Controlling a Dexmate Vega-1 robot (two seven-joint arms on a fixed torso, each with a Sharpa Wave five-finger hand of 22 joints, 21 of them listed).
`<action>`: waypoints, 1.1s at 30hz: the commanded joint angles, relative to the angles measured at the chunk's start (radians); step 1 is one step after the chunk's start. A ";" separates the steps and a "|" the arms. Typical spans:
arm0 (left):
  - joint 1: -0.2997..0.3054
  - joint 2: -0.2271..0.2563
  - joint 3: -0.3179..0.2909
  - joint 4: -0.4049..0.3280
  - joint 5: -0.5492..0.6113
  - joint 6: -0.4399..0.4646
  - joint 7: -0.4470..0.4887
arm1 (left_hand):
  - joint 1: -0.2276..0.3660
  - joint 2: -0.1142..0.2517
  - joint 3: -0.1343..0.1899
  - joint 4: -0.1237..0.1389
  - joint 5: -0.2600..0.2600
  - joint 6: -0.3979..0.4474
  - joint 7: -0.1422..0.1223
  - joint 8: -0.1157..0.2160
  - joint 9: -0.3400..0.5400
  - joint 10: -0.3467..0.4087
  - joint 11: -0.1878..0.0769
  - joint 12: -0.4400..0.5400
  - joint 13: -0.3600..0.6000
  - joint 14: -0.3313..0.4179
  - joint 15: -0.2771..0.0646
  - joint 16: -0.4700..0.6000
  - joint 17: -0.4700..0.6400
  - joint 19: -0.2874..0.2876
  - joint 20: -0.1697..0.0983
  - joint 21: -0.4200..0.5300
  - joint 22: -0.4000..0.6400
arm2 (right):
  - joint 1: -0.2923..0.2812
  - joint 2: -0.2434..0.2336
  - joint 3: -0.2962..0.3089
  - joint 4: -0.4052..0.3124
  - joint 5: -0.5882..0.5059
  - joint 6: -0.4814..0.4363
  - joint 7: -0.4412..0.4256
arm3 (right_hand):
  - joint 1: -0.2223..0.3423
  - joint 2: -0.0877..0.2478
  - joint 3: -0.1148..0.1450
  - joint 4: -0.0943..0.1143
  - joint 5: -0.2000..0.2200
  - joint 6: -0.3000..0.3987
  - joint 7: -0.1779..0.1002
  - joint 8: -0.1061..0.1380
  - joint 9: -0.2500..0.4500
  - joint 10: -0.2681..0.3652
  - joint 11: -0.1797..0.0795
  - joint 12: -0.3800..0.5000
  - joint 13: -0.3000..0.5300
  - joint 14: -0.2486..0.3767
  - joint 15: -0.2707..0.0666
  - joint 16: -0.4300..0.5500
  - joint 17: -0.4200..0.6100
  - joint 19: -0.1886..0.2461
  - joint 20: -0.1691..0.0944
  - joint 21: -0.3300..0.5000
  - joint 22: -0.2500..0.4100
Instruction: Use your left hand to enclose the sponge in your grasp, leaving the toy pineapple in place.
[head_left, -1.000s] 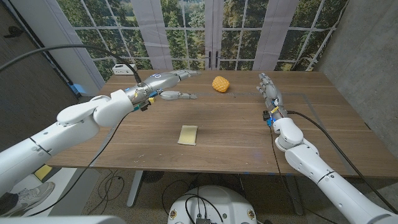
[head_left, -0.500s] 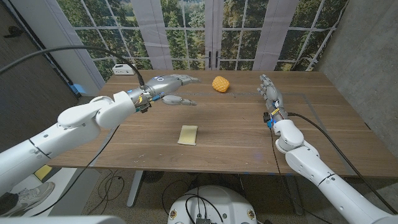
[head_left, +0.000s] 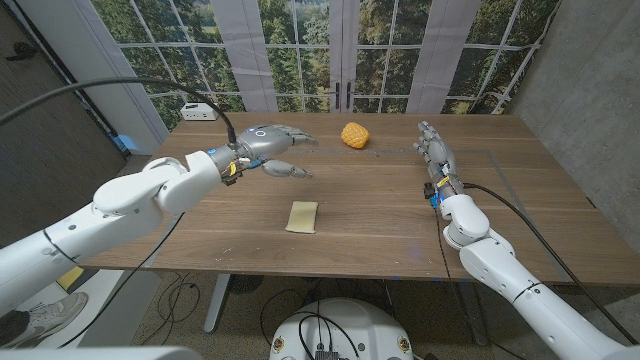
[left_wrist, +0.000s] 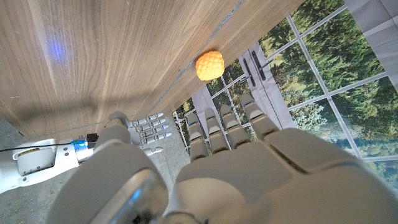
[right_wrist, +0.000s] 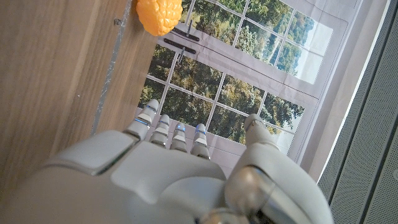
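A wooden table (head_left: 380, 200) fills the middle of the head view, with tall windows onto green trees behind it. A pale yellow sponge (head_left: 302, 217) lies flat on the table, slightly left of the frame's centre and toward the near edge, with nothing touching it. A toy pineapple (head_left: 352, 134), orange-yellow and bumpy, sits near the far edge at upper centre, well apart from the sponge.

The left hand (head_left: 272, 147) reaches in from the lower left on a long white arm and hangs above the table in the upper-left part of the frame, between the sponge and the pineapple but to the left of both. Its fingers are spread apart and extended, the thumb held away below them, and it holds nothing.

The right hand (head_left: 433, 146) stands on the right side of the frame, level with the pineapple and well apart from it, fingers straight and close together, pointing toward the far edge, holding nothing.

A small white box (head_left: 197, 112) sits at the table's far left corner.

In the left wrist view, the pineapple (left_wrist: 209, 65) shows beyond the extended fingers (left_wrist: 214, 134).
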 joint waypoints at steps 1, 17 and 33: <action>-0.010 0.003 0.036 -0.053 0.027 0.107 -0.125 | 0.018 0.004 0.003 -0.001 0.002 0.027 -0.001 0.006 0.002 0.002 0.001 0.004 0.004 0.005 -0.007 -0.001 0.002 0.001 0.005 -0.001 0.006 | -0.024 -0.008 0.007 -0.020 0.006 0.003 0.000 | 0.006 0.004 -0.003 0.001 0.005 0.010 -0.002 0.000 0.002 0.010 0.003 0.003 0.005 0.009 0.004 0.007 0.002 -0.001 0.007 0.003 0.003; -0.058 0.005 0.105 -0.094 0.078 0.181 -0.252 | 0.029 0.012 0.008 0.003 0.000 0.008 -0.006 -0.014 0.002 -0.011 0.003 -0.008 0.005 -0.005 0.002 -0.009 0.003 -0.001 0.006 -0.004 0.007 | -0.031 -0.019 0.006 -0.038 -0.004 0.012 0.017 | 0.006 0.005 -0.004 0.002 0.005 0.017 -0.002 0.001 0.002 0.020 0.007 0.005 0.005 0.015 0.005 0.009 0.002 0.000 0.007 0.004 0.003; -0.105 -0.006 0.161 -0.099 0.096 0.219 -0.360 | 0.031 0.013 0.005 0.008 -0.003 0.029 0.004 -0.017 0.002 -0.012 0.008 -0.014 0.006 -0.009 0.006 -0.012 0.004 -0.003 0.003 -0.006 0.009 | -0.043 -0.022 0.011 -0.050 -0.002 0.009 0.015 | 0.007 0.005 -0.004 0.002 0.005 0.021 0.001 0.001 0.002 0.026 0.009 0.006 0.005 0.019 0.008 0.010 0.002 0.002 0.008 0.004 0.003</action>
